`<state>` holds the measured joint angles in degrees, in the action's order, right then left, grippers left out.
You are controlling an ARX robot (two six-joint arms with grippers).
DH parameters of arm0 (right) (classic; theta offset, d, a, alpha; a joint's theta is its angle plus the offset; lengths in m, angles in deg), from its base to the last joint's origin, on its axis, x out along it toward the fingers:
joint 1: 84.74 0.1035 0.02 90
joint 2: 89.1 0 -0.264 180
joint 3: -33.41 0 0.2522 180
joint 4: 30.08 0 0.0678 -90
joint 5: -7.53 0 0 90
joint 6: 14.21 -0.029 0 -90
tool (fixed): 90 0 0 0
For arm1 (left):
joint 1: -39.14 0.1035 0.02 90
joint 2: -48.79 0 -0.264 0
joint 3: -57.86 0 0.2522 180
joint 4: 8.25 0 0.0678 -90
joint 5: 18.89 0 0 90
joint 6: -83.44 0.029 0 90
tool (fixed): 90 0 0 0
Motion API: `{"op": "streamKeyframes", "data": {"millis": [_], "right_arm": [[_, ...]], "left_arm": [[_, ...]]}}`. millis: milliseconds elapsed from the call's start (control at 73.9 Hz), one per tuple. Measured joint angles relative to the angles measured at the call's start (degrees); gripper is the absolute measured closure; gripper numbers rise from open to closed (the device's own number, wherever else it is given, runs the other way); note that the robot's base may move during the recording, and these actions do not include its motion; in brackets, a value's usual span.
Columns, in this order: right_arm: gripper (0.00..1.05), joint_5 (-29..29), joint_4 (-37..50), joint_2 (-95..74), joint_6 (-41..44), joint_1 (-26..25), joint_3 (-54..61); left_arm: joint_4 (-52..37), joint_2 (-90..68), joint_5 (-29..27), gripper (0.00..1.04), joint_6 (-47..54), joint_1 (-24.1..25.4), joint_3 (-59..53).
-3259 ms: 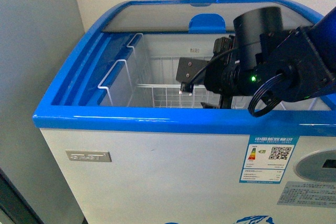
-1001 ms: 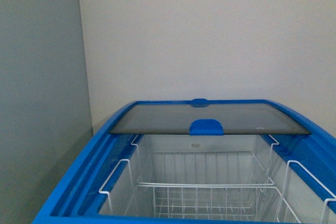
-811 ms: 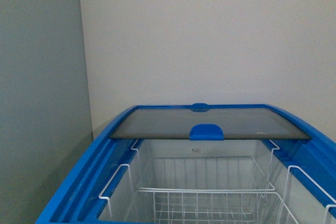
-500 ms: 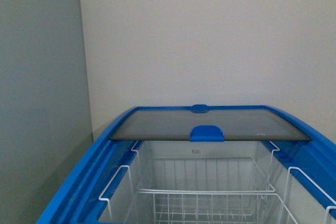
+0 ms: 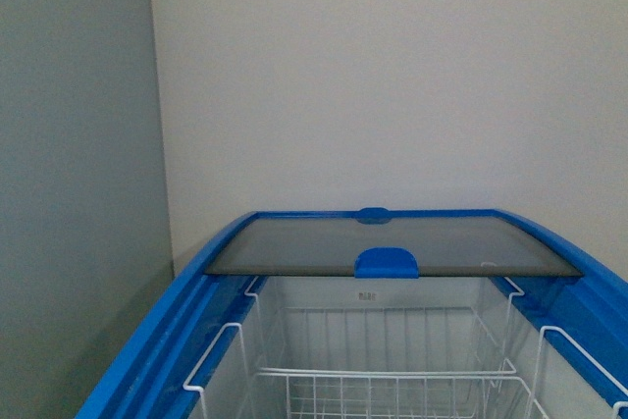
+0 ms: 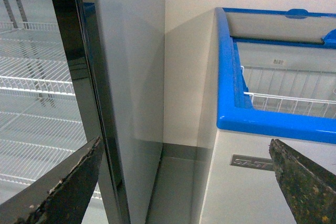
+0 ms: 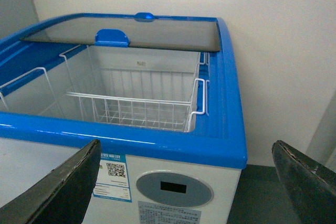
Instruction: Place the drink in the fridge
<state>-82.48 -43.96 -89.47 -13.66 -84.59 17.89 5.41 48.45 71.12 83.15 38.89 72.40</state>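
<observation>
Both pairs of jaws are spread wide with nothing held: between the right gripper's (image 7: 184, 187) fingers the fridge (image 7: 231, 129) is framed, lid (image 7: 157, 32) slid to the far end and a white wire basket (image 7: 136, 108) exposed inside. Between the left gripper's (image 6: 184, 187) fingers are seen the fridge's blue corner and, beside it, a grey cabinet (image 6: 131, 77). The drink cannot be seen in any view.
</observation>
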Motion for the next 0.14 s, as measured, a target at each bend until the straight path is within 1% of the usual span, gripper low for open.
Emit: {"op": "streamKeyframes", "data": {"millis": [135], "right_arm": [[0.07, 0.0, 0.0, 0.0, 0.0, 0.0, 0.0]], "left_arm": [[0.0, 0.0, 0.0, 0.08, 0.0, 0.0, 0.0]]}}
